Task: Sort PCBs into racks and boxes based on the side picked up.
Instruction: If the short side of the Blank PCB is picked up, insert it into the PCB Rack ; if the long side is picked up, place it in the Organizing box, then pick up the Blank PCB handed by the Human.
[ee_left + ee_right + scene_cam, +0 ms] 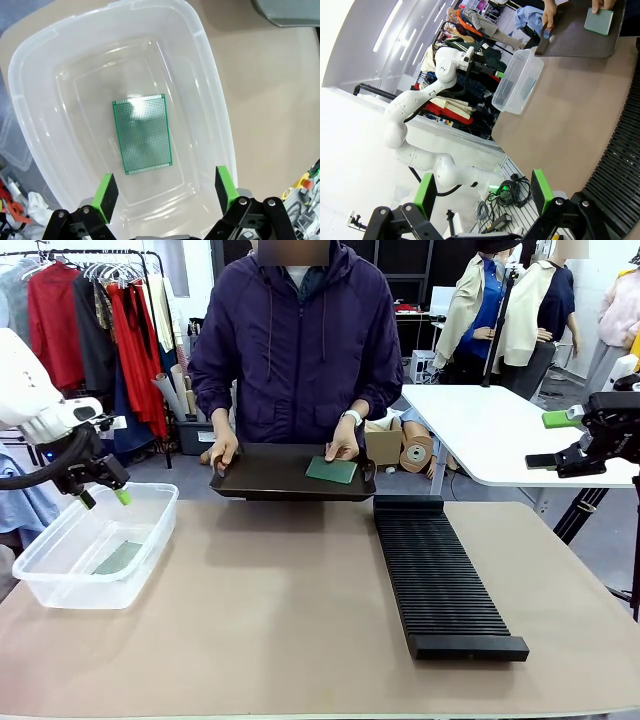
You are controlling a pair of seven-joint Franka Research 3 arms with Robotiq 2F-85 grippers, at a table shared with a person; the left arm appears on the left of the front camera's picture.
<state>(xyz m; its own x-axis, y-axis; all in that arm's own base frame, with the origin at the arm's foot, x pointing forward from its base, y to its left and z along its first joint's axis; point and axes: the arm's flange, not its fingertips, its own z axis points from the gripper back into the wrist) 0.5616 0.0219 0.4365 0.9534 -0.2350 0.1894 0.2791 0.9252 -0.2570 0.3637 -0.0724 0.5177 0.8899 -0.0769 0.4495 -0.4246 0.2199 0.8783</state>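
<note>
One green PCB (142, 133) lies flat on the bottom of the clear box (60, 585) at the table's left; it shows faintly through the box wall as a PCB (118, 558). My left gripper (103, 499) hangs open just above the box's far rim, with nothing between its green pads (106, 194). A person holds a black tray (270, 475) at the far edge with a second PCB (331, 471) under one hand (343, 443). The long black slotted rack (435, 575) lies right of centre. My right gripper (552, 440) is open, raised off the table's right side.
A white table (490, 430) stands behind at the right. Clothes racks hang at the back left. Bare tan tabletop (270, 600) lies between box and rack. The right wrist view looks past the rack (620, 160) toward the left arm (415, 105) and the box (517, 82).
</note>
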